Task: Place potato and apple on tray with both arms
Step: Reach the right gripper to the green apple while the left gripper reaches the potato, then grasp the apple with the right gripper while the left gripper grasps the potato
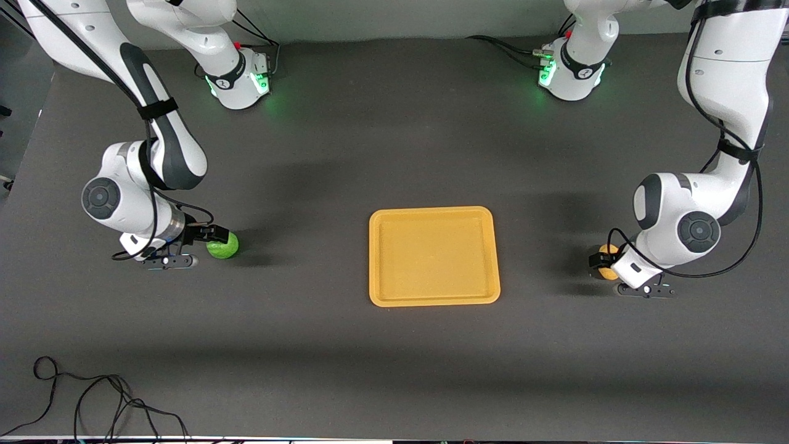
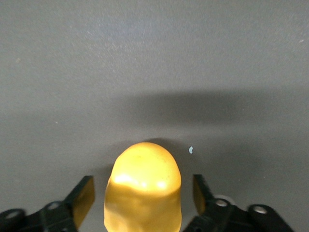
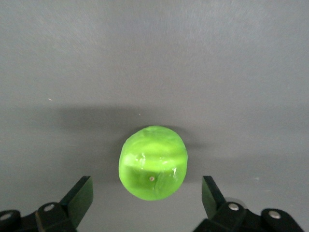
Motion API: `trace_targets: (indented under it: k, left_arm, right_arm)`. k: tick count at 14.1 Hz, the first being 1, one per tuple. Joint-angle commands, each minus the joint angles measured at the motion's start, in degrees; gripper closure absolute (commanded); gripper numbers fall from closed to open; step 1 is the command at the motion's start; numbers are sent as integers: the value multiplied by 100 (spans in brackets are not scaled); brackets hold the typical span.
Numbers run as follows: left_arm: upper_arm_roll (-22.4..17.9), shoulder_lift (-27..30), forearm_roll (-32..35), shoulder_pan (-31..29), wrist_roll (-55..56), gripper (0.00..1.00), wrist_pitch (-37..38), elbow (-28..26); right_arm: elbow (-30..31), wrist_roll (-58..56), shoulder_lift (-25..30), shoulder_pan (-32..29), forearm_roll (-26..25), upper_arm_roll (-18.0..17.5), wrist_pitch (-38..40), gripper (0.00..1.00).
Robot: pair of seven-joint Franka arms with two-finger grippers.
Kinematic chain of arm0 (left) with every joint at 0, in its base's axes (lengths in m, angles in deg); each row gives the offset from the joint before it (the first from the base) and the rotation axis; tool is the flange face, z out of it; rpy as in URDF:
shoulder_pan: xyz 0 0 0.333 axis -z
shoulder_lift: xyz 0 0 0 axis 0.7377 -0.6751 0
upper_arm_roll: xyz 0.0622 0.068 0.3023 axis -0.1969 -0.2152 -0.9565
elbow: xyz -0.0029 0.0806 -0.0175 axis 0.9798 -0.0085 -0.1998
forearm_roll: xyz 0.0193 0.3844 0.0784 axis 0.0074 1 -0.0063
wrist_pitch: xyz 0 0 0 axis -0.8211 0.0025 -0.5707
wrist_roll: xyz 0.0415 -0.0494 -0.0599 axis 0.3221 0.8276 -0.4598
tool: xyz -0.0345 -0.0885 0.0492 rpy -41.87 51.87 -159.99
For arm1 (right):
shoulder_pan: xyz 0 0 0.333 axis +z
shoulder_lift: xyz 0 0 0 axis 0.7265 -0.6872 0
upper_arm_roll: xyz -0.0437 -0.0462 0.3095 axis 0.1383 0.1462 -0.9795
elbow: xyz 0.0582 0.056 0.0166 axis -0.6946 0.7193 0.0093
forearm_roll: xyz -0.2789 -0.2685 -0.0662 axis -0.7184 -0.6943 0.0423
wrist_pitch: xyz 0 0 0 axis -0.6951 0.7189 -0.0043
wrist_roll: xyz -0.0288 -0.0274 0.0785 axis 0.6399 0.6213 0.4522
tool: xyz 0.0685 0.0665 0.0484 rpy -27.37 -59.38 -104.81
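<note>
The yellow-tan potato [image 1: 608, 263] lies on the table toward the left arm's end. My left gripper [image 1: 596, 265] is low over it and open. In the left wrist view the potato [image 2: 143, 186] sits between the fingers [image 2: 83, 195] with a gap on each side. The green apple [image 1: 223, 245] lies toward the right arm's end. My right gripper [image 1: 211, 237] is well above it and open. In the right wrist view the apple [image 3: 153, 162] sits below the open fingertips [image 3: 81, 194], untouched. The orange-yellow tray [image 1: 433, 297] lies empty mid-table between them.
Black cables [image 1: 92, 394] lie at the table's edge nearest the front camera, toward the right arm's end. The arm bases [image 1: 243, 80] glow green along the top. The dark table surface [image 1: 345, 154] surrounds the tray.
</note>
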Motion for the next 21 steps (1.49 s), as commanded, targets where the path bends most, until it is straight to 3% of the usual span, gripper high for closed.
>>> trace_targets:
  k: [1,2,6,10,12,15,21]
  left_arm:
    - [9,119,105,2,119,61,-46,-133]
    - [9,163,105,2,119,69,24,-133]
    - [105,689,27,133,679,71,751,120]
    - [877,1043,18,449,2391,71,1807,551]
    - [1299,990,18,572,3191,71,1923,693]
    - [1468,833,26,1168,4212,71,1844,867]
    - [1441,-397,324,2014,5102,69,1827,1896]
  right_arm:
    - [95,133,-196,69,-74,42,-344,0]
    - [104,141,-292,60,-74,42,-406,0]
    - [69,142,-538,78,-74,42,-512,1]
    - [16,194,-689,78,-74,42,-689,8]
    - [-62,194,-610,78,-74,42,-487,22]
    - [-115,168,-382,86,-92,42,-267,55]
    - [-957,290,110,95,-83,-11,1470,55]
